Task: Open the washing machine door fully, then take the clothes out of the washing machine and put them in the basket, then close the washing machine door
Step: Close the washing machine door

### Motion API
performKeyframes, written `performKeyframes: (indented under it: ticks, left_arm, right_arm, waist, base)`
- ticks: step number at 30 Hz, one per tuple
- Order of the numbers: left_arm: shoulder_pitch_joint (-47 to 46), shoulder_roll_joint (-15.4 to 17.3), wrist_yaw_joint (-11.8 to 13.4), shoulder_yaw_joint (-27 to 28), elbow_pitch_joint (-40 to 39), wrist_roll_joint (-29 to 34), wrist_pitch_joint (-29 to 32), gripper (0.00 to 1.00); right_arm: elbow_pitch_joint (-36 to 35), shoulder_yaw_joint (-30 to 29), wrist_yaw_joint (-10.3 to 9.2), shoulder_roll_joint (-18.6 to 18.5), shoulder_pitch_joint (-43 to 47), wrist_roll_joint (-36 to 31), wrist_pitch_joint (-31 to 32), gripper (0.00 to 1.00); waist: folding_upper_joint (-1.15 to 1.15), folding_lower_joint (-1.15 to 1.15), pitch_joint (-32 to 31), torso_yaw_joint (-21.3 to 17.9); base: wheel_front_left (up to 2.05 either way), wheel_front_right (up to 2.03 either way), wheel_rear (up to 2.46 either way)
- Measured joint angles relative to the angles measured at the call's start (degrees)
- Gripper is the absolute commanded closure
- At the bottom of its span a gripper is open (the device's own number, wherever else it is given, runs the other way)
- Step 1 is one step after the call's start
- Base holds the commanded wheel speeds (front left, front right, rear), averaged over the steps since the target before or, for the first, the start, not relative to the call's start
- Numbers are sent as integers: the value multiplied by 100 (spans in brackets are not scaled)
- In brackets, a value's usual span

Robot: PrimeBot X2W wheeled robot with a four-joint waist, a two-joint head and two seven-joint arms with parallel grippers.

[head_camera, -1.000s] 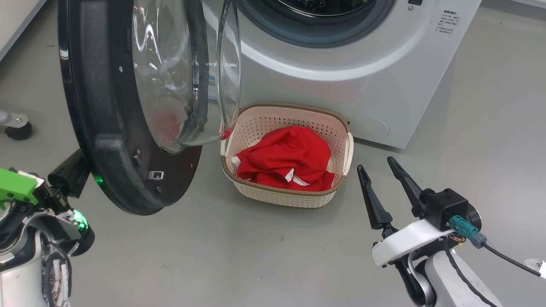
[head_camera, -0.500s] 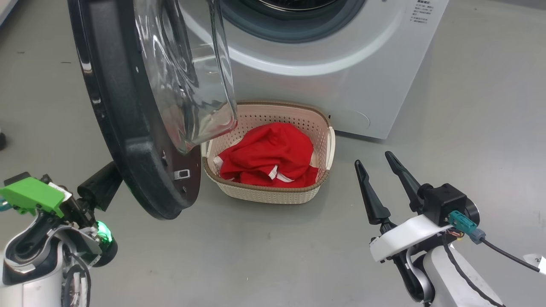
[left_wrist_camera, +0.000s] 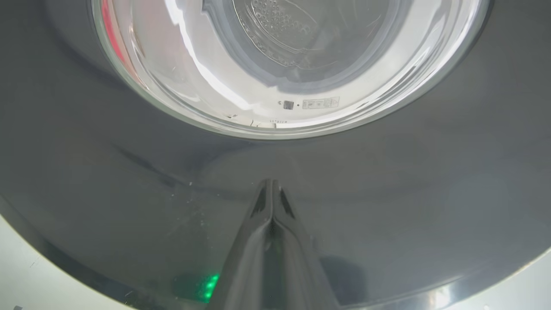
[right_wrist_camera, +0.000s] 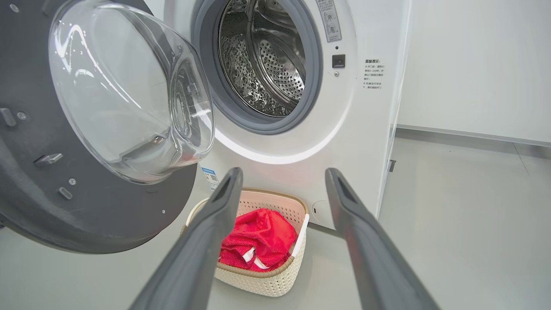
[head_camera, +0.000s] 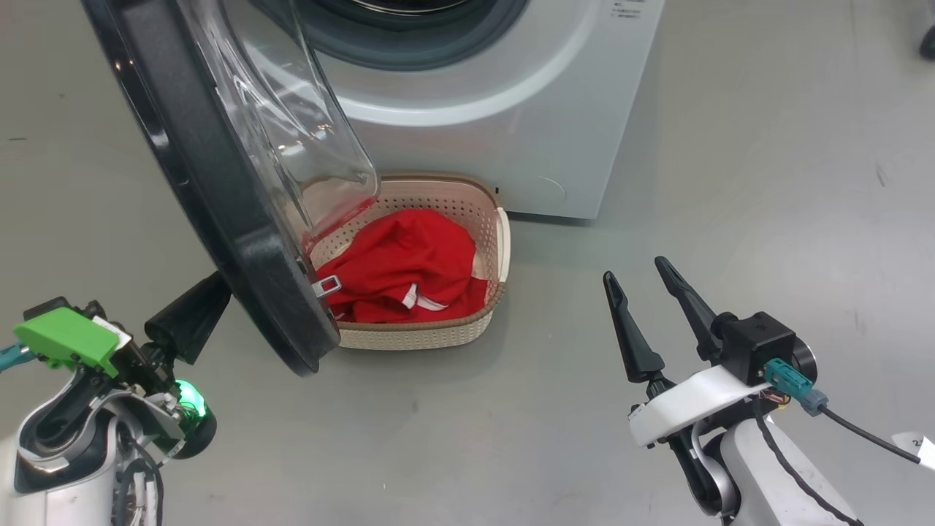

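Observation:
The washing machine (head_camera: 511, 131) stands ahead with its steel drum (right_wrist_camera: 267, 64) showing no clothes inside. The washing machine door (head_camera: 219, 197) hangs half open on the left, its glass bowl (head_camera: 292, 146) over the basket's left end. The red clothes (head_camera: 398, 267) lie in the cream basket (head_camera: 416, 336) on the floor below the mouth. My left gripper (head_camera: 212, 292) is shut, its tips (left_wrist_camera: 271, 185) against the door's glossy black outer face (left_wrist_camera: 387, 193). Right of the basket, my right gripper (head_camera: 634, 269) hangs open with nothing in it. Between its fingers the right wrist view shows the basket (right_wrist_camera: 267, 280) and clothes (right_wrist_camera: 258, 239).
Grey floor (head_camera: 767, 183) spreads to the right of the machine and in front of the basket. A white wall (right_wrist_camera: 473, 64) rises beyond the machine's right side. A cable (head_camera: 862, 435) trails from my right wrist.
The camera has turned, shifting the whole picture left. The door has swung in toward the machine and now covers the basket's left end. My shut left gripper has followed behind the rim.

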Motion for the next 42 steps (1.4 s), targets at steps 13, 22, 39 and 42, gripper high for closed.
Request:
performKeyframes:
  ticks: [13,22,39,42]
  left_arm:
    - [-8,-22,1,-69,-56,-197,-332,100]
    - [-101,-23,1,-48,-40,-232,-658,100]
    - [-687,-44,1,339,127,-230,-1797,100]
    - [-787,-48,1,444,158,-230,-2000,100]
  right_arm:
    - [7,-2,0,93,-83,3,0,0]
    - [-14,-29,0,149,-113,53,0,0]
    - [-69,-71,1,285,-126,190,0,0]
    - [-74,-57,1,298,-126,192,0,0]
  waist:
    - [0,0,147,-932]
    - [0,0,286,-1639]
    - [0,0,637,-2841]
    - [0,0,683,-2968]
  base:
    - [0,0,0]
    - [0,0,0]
    - [0,0,0]
    - [0,0,0]
